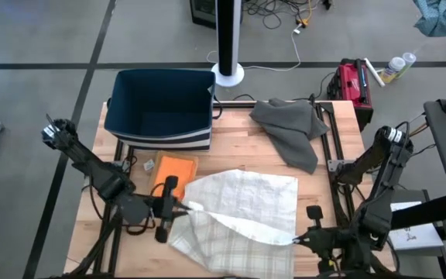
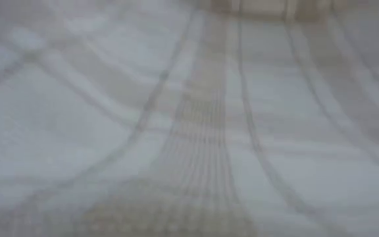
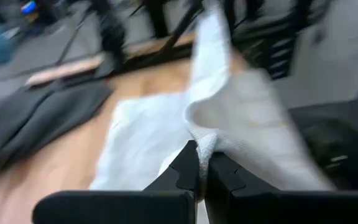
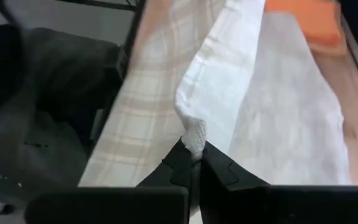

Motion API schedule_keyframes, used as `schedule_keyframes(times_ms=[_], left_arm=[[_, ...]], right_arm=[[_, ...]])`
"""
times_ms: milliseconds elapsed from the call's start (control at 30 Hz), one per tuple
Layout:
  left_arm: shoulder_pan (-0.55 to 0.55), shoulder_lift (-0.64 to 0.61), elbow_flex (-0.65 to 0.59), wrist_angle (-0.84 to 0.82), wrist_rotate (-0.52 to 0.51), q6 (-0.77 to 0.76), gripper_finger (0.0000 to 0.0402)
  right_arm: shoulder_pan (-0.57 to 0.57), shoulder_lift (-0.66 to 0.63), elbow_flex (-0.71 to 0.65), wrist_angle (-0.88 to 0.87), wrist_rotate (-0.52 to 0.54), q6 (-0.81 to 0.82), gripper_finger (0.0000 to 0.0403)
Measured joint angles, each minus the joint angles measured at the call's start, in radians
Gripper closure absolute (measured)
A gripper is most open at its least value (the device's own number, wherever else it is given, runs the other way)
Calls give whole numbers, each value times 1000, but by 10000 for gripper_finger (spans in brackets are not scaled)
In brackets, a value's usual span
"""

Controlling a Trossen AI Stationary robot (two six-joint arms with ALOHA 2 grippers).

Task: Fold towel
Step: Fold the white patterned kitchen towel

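From above, the towel (image 1: 242,213) lies across the front middle of the table (image 1: 231,139), white side up with its plaid side showing along the front edge. The left gripper (image 1: 178,208) pinches one end of the lifted edge and the right gripper (image 1: 298,239) pinches the other end near the front right corner. Held at two points like this, the edge can be carried over as one straight line, which I judge is the first fold in progress. Behind the towel sit a dark bin (image 1: 161,108) at the back left, an orange cloth (image 1: 175,170) just in front of it, and a grey cloth (image 1: 293,128) at the back right, all clear of the fold.

The low view is filled by plaid fabric (image 2: 196,131), so the towel hangs or lies right at the front edge, before that camera.

In the left wrist view, the fingers (image 3: 182,171) are pressed together on a bunched white corner (image 3: 207,146), the cloth draping away over the wood.

In the right wrist view, the fingers (image 4: 178,167) nip a small tuft of the hem (image 4: 194,134); the grip looks shallow and could slip under tension.
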Motion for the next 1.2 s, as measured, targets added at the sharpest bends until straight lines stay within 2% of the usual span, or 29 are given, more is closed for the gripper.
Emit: schedule_keyframes(times_ms=[133, 433, 833, 1200], left_arm=[[40, 33, 0, -107, -67, -79, 401], [124, 115, -2, -148, -45, -112, 401], [185, 153, -2, -170, -19, -168, 401], [281, 159, -2, -169, -27, -229, 401]], right_arm=[[-13, 0, -45, 1, 4, 73, 401], [-59, 0, -155, -2, 0, 208, 401], [-167, 0, -326, -15, -1, 386, 401], [-253, 0, -382, -170, -1, 596, 401]])
